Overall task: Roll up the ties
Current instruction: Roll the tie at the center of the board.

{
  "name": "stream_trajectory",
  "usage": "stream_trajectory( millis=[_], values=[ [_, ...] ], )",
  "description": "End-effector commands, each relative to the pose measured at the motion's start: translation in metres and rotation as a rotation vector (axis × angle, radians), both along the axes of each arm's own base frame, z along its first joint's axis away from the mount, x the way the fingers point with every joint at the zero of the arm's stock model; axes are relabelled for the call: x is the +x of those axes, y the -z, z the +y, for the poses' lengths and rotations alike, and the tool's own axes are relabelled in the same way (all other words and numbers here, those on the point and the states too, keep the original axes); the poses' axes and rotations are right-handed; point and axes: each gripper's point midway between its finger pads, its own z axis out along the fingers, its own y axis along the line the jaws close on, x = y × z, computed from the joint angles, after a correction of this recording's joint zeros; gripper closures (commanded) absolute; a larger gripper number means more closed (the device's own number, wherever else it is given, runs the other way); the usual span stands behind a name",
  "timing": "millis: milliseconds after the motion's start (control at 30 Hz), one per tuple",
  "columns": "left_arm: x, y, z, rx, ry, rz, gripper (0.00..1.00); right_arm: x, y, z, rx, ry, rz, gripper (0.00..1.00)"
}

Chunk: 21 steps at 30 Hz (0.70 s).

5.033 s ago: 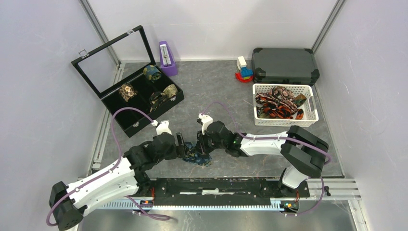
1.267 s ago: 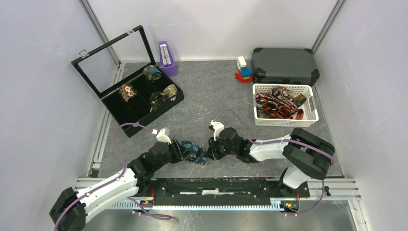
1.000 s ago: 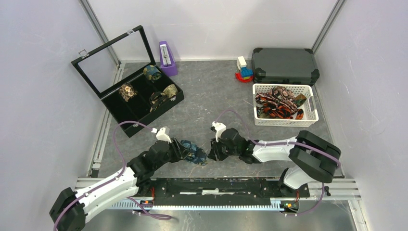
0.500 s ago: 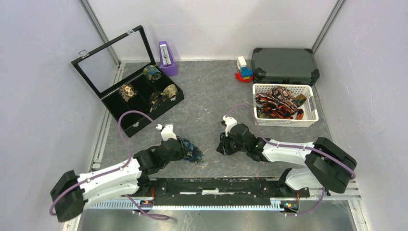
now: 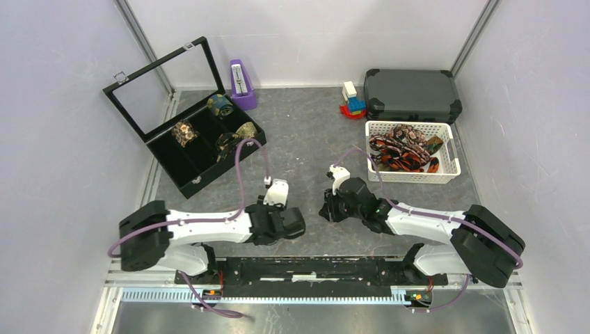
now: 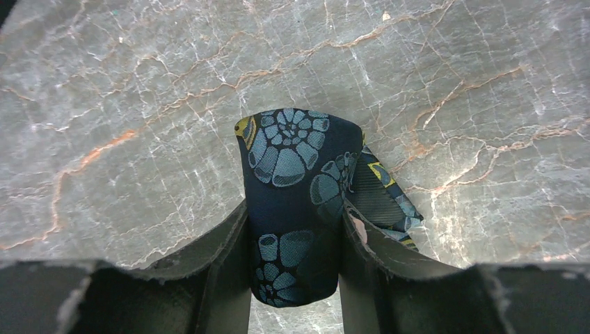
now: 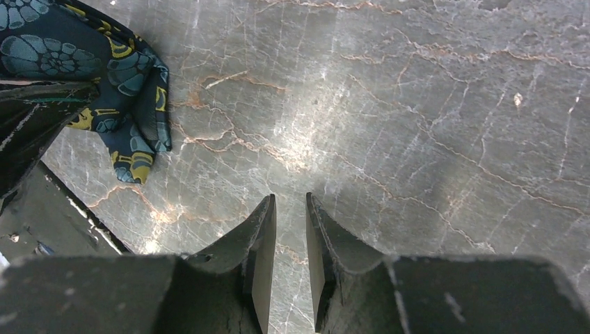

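My left gripper [image 6: 294, 217] is shut on a dark navy tie [image 6: 296, 160] with a blue-gold pattern, rolled into a coil and held just above the grey table. A loose tail sticks out to the right [image 6: 386, 198]. In the top view the left gripper [image 5: 290, 223] hides the coil. My right gripper [image 7: 290, 202] is empty, its jaws nearly together with a narrow gap. It hovers over bare table to the right of the coil [image 7: 104, 69], apart from it. In the top view the right gripper [image 5: 327, 209] is right of the left one.
An open black display box [image 5: 174, 170] at the back left holds several rolled ties [image 5: 184, 131]. A white basket [image 5: 452, 163] at the right holds loose red-orange and brown ties [image 5: 400, 149]. A dark case [image 5: 412, 94], toy blocks [image 5: 353, 101] and a purple metronome [image 5: 242, 83] stand at the back.
My left arm has mainly turned, carrying the navy coil. My right gripper has let go and drawn back to the right and farther from the near edge.
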Motion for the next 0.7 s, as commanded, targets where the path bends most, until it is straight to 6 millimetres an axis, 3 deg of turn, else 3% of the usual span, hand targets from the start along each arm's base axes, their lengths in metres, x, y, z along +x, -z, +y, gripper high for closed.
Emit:
stream_trajectory(
  millis=[0, 200, 467, 600, 667],
  values=[
    [0.004, -0.013, 0.014, 0.17, -0.07, -0.077, 0.92, 0.004, -0.003, -0.008, -0.002, 0.018, -0.028, 0.71],
    [-0.003, -0.003, 0.006, 0.342, -0.06, -0.071, 0.92, 0.006, -0.003, -0.016, -0.007, 0.038, -0.031, 0.71],
    [-0.013, 0.02, -0.013, 0.441, -0.015, -0.039, 0.9, 0.008, -0.003, -0.027, -0.006, 0.07, -0.034, 0.7],
    [-0.017, 0.028, -0.021, 0.475, 0.011, -0.022, 0.82, 0.009, -0.005, -0.031, -0.004, 0.079, -0.041, 0.7],
    [-0.019, 0.031, -0.024, 0.485, 0.021, -0.011, 0.73, 0.01, -0.006, -0.032, -0.002, 0.083, -0.043, 0.7]
  ],
)
